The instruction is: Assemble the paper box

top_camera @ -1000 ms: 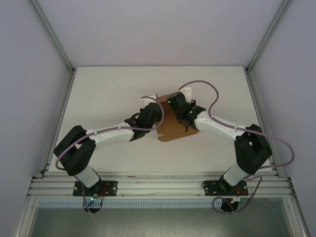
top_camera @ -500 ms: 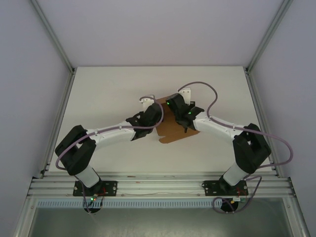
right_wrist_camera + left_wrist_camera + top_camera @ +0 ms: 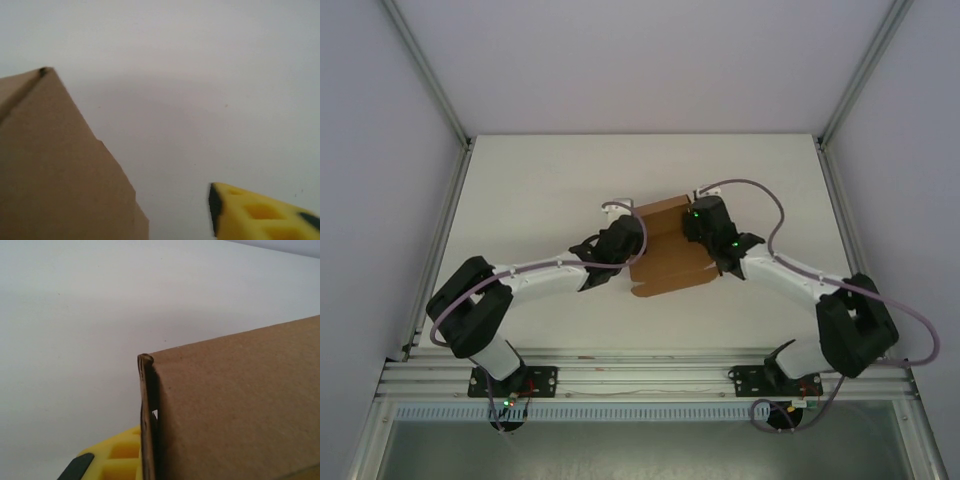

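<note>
Gripping the paper box (image 3: pixel 665 258), left end effector (image 3: pixel 628 218) is mostly hidden; right end effector (image 3: pixel 696 200) stands open.

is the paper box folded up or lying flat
Partly folded: the paper box shows a doubled-over edge in the left wrist view and a raised peak in the right wrist view.

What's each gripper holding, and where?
Left gripper holds the paper box by its left edge, jaws shut. Right gripper holds nothing and is still at the box's right edge.
</note>
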Robot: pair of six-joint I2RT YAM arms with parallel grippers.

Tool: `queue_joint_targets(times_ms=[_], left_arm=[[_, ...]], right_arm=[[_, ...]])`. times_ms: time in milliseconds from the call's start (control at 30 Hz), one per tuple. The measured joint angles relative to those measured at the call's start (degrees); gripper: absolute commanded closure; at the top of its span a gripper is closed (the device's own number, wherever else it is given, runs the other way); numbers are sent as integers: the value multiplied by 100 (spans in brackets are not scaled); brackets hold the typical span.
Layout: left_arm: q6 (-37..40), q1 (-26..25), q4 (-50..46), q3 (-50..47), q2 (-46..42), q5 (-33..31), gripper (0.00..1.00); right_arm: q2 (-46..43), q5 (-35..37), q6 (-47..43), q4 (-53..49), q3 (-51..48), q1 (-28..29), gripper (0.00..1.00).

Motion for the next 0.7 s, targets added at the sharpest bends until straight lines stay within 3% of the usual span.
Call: queue_joint_targets(times_ms=[67,300,500,700], left_arm=[[35,7,-4,7,-7,0,100],[186,11,-13,7,-17,44,100],[1117,203,-173,68,-144,306,100],[2905,1228,-1296,968,-308,1727,100]], right_arm=[[-275,-417,-136,17,-153,-57,23],[-1128,-1252,-282,81,-492,-61,0],[-2020,-789,205,-103,-610,-74,0],[-3143,92,1176,-800,-610,-225,0]])
